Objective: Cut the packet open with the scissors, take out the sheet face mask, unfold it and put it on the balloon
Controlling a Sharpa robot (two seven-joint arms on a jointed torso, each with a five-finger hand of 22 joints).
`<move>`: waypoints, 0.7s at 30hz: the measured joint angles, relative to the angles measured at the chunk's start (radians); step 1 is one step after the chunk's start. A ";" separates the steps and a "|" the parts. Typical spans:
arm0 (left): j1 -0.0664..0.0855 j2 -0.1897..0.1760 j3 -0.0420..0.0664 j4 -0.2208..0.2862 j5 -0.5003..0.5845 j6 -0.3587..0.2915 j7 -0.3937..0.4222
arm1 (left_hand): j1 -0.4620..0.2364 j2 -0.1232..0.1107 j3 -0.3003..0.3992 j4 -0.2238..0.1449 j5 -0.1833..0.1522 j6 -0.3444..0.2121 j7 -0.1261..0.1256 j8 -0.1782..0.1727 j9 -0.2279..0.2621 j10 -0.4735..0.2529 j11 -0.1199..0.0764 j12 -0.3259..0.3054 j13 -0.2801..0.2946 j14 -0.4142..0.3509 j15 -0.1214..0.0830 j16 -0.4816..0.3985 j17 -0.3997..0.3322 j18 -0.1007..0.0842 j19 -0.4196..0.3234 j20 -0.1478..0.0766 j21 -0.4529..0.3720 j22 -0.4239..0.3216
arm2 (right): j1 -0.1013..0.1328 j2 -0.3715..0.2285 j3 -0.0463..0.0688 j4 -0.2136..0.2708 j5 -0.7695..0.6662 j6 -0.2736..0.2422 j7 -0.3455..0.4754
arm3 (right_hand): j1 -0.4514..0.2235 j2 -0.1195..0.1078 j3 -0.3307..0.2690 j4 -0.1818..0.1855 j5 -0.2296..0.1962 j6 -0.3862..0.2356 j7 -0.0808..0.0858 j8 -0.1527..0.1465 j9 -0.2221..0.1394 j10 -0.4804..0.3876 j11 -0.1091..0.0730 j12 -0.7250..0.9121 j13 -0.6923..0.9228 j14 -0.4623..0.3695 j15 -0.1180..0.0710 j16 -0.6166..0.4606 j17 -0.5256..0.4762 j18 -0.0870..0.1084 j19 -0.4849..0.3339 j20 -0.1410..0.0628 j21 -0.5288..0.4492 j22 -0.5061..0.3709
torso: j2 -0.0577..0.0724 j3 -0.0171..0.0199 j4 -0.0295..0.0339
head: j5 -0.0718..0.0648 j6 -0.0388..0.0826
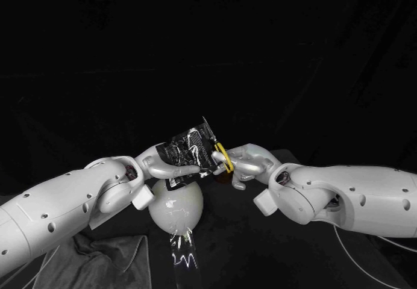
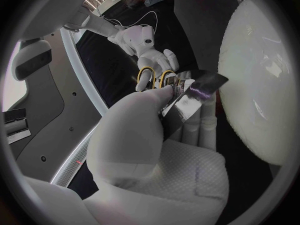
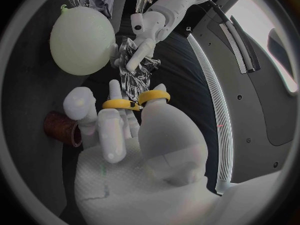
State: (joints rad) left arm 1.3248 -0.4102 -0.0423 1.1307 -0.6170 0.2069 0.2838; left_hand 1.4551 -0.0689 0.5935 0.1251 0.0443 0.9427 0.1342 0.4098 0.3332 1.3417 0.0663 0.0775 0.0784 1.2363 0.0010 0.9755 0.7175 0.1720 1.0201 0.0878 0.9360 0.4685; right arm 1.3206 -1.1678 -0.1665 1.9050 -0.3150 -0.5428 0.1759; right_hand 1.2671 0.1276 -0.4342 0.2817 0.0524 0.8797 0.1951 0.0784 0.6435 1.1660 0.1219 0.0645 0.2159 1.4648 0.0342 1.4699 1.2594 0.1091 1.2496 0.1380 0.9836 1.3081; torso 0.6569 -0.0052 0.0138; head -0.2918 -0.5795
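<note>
The balloon (image 1: 176, 205) sits on the black table (image 1: 287, 256), and everything else is easy to find from it.

Just above the balloon, the left hand (image 1: 163, 167) grips the packet (image 1: 191, 146). It pinches the lower part between its thumb and fingers, so the top part sticks up free. I think it holds the packet this way so there is a bare edge to cut and no fingers get in the way.

Above the balloon and a little to its right, the right hand (image 1: 246, 165) holds the scissors (image 1: 222, 158). Its fingers go through the yellow loops, which is how it can work the blades. The blades reach in to the side of the packet. I cannot tell if the blades are open or closed, or if any cut is made yet.

Both hands keep their things up in the air over the balloon, not down on the table. That gives the scissors room to move.

No mask shows, so the job looks to be at its first step, the cutting.

A grey cloth (image 1: 96, 253) lies below the balloon and to its left.
</note>
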 measured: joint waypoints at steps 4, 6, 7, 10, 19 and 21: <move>0.000 0.000 0.000 0.000 -0.001 0.001 -0.001 | 0.000 0.000 0.000 0.000 0.000 0.000 0.000 0.000 0.000 0.000 0.000 0.000 0.000 0.000 0.000 0.003 0.001 0.000 0.000 0.000 0.000 0.000 | 0.000 0.004 0.000 -0.002 0.001 0.002 0.001 | 0.000 0.000 0.000 0.000 0.000 0.000 0.000 0.000 -0.001 -0.005 -0.002 0.000 -0.006 0.003 0.003 0.000 -0.004 0.006 -0.007 0.000 -0.006 0.000 | 0.000 0.0000 0.0000 | 0.001 0.001; 0.000 0.000 0.000 0.000 -0.001 0.001 -0.002 | 0.000 0.000 0.000 0.000 0.000 0.000 0.000 0.000 0.000 0.000 0.000 0.000 0.000 0.000 0.000 0.003 0.001 0.000 0.000 0.000 0.000 0.000 | 0.000 0.005 0.000 -0.002 0.001 0.004 0.002 | 0.000 0.000 0.000 0.000 0.000 0.000 0.000 0.000 -0.003 -0.005 -0.002 0.000 -0.008 0.003 0.003 0.000 -0.003 0.006 -0.007 0.000 -0.006 0.000 | 0.000 0.0000 0.0000 | 0.001 0.002; 0.000 0.000 0.000 0.000 -0.001 0.001 -0.002 | 0.000 0.000 0.000 0.000 0.000 0.000 0.000 0.000 0.000 0.000 0.000 0.000 0.000 0.000 0.000 0.003 0.001 -0.001 0.000 0.000 0.000 0.000 | 0.000 0.005 0.000 -0.002 0.002 0.004 0.002 | 0.000 0.000 0.000 0.000 0.000 0.001 -0.001 0.000 -0.003 0.001 -0.002 0.003 -0.009 0.003 0.003 0.000 0.000 0.006 -0.007 0.000 -0.004 0.000 | 0.000 0.0000 0.0001 | 0.001 0.002; 0.000 0.000 0.000 0.000 -0.001 0.002 -0.002 | 0.000 0.000 0.000 0.000 0.000 0.000 0.000 0.000 0.000 0.000 0.000 0.000 0.000 0.000 0.000 0.003 0.002 -0.001 0.000 0.000 0.000 0.000 | 0.000 0.003 0.000 0.000 0.004 0.004 0.003 | 0.044 0.006 -0.002 -0.024 0.000 0.050 -0.024 0.019 -0.003 0.079 -0.024 0.035 -0.002 0.000 -0.004 0.011 0.035 0.006 0.016 -0.004 0.038 -0.001 | 0.000 -0.0003 0.0005 | 0.000 0.002; 0.000 -0.005 0.000 -0.002 0.000 0.008 -0.003 | -0.001 -0.001 0.000 0.000 0.000 -0.001 -0.001 -0.001 0.000 0.003 -0.003 0.000 0.001 0.004 -0.001 0.003 0.001 -0.002 0.000 0.000 0.000 0.001 | -0.001 -0.024 -0.004 0.014 0.043 -0.020 0.011 | 0.249 0.023 0.053 -0.177 0.000 0.173 -0.118 0.087 0.027 0.174 -0.034 0.118 0.070 -0.004 -0.073 0.024 0.050 0.003 0.070 -0.077 0.106 -0.001 | 0.001 -0.0012 0.0001 | -0.001 0.002; 0.000 -0.009 0.000 -0.002 0.001 0.013 -0.003 | -0.001 -0.001 0.000 0.000 0.000 0.002 0.002 -0.001 0.000 0.004 -0.004 0.000 0.001 0.004 -0.001 0.003 0.002 -0.002 0.000 0.000 0.000 0.001 | -0.002 -0.034 -0.007 0.022 0.055 -0.024 0.013 | 0.249 0.023 0.046 -0.184 0.000 0.176 -0.122 0.087 0.027 0.174 -0.034 0.120 0.097 -0.002 -0.078 0.024 0.051 -0.002 0.072 -0.083 0.106 0.000 | 0.001 -0.0012 0.0000 | -0.002 0.003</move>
State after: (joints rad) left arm 1.3248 -0.4191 -0.0422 1.1287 -0.6162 0.2195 0.2810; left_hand 1.4538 -0.0702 0.5934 0.1252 0.0442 0.9442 0.1358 0.4086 0.3335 1.3456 0.0625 0.0774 0.0791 1.2406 0.0002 0.9785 0.7190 0.1700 1.0201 0.0879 0.9360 0.4697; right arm 1.3184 -1.2017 -0.1736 1.9265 -0.2603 -0.5664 0.1892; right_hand 1.5164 0.1503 -0.3884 0.0972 0.0524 1.0558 0.0735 0.1650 0.6704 1.3398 0.0880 0.1850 0.3125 1.4625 -0.0436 1.4934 1.3105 0.1071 1.3213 0.0550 1.0894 1.3077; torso 0.6578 -0.0063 0.0138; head -0.2935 -0.5769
